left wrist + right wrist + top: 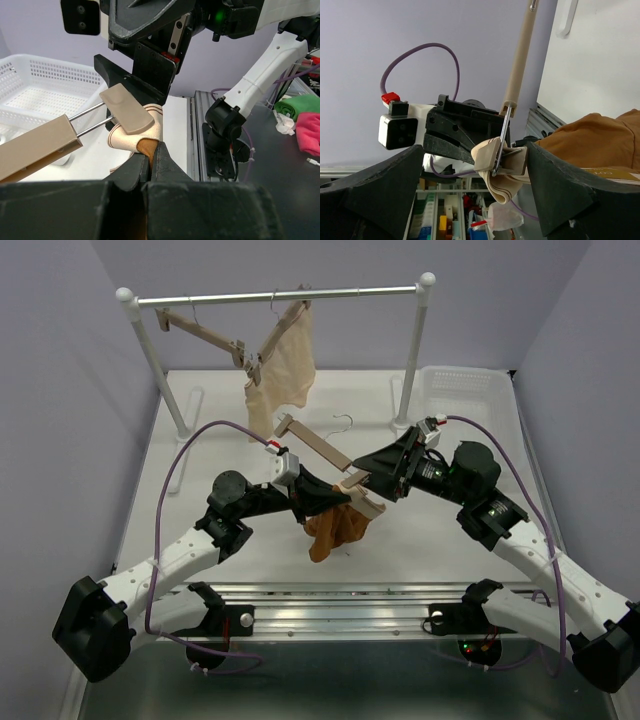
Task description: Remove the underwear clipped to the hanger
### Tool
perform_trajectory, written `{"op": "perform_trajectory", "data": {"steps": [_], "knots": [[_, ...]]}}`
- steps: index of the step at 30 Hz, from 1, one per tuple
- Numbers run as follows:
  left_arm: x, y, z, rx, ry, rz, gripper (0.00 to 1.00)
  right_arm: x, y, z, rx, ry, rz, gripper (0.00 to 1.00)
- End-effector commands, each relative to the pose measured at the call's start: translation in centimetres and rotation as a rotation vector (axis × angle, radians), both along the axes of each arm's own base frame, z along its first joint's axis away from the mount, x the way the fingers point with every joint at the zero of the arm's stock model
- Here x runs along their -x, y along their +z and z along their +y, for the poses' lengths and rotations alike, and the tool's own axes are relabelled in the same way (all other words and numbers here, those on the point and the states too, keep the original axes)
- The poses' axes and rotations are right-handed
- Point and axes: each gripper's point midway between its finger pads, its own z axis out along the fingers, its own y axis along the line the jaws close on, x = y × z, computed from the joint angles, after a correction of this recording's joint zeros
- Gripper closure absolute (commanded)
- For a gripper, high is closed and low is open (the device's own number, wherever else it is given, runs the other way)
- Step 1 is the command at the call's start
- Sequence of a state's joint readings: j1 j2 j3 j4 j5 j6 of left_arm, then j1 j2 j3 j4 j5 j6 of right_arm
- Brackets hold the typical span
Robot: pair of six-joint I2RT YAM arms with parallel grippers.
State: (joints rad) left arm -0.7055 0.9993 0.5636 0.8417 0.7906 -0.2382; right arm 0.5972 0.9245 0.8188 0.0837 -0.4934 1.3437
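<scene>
Rust-brown soft fabric underwear (335, 528) hangs bunched in mid-air at centre frame in the top view, just below the lower end of the light wooden bar hanger with a wire hook (318, 447). The hanger is held off the table, tilted from upper left to lower right. Its lower-end clip with a tan pad (126, 116) bites a pale waistband fold of the garment.

Left gripper (150, 150): jaws closed, pinching brown fabric just under that clip.

Right gripper (360, 483): comes in from the right. In its wrist view the fingers stand wide apart on either side of the clip, with a gap on the left side only, so the jaws are open.

Upper frame: a white rail (280, 295) carries two more wooden hangers and a pale cream underwear (285, 365). A white mesh basket (460, 390) sits at upper right.
</scene>
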Motion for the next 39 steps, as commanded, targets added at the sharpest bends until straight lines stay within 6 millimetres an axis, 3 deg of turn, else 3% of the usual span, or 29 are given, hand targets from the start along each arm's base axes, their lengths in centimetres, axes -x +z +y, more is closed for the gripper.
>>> {"op": "perform_trajectory", "data": {"steps": [1,5,10,15,27,31,39], "knots": [[0.4,2.8,-0.1,0.053,-0.017,-0.105,1.00,1.3,2.6,0.2,-0.073,0.054,-0.081,0.14],[0.4,2.8,-0.1,0.049,-0.024,-0.106,1.00,1.1,2.3,0.2,-0.060,0.048,-0.072,0.20],[0.4,2.7,-0.1,0.045,-0.019,-0.102,1.00,0.3,1.5,-0.1,-0.003,-0.006,-0.050,0.41],[0.4,2.8,-0.1,0.045,-0.021,-0.108,1.00,-0.1,1.3,-0.4,0.011,-0.036,-0.050,0.47],[0.6,2.5,-0.2,0.035,-0.033,-0.114,1.00,-0.8,1.3,-1.0,0.039,-0.098,-0.072,0.76],[0.5,2.5,-0.2,0.032,-0.031,-0.107,1.00,-1.0,1.5,-1.3,0.043,-0.117,-0.093,0.99],[0.4,1.7,-0.1,0.020,-0.019,-0.089,1.00,-1.0,2.0,-2.0,0.001,-0.158,-0.112,0.99]]}}
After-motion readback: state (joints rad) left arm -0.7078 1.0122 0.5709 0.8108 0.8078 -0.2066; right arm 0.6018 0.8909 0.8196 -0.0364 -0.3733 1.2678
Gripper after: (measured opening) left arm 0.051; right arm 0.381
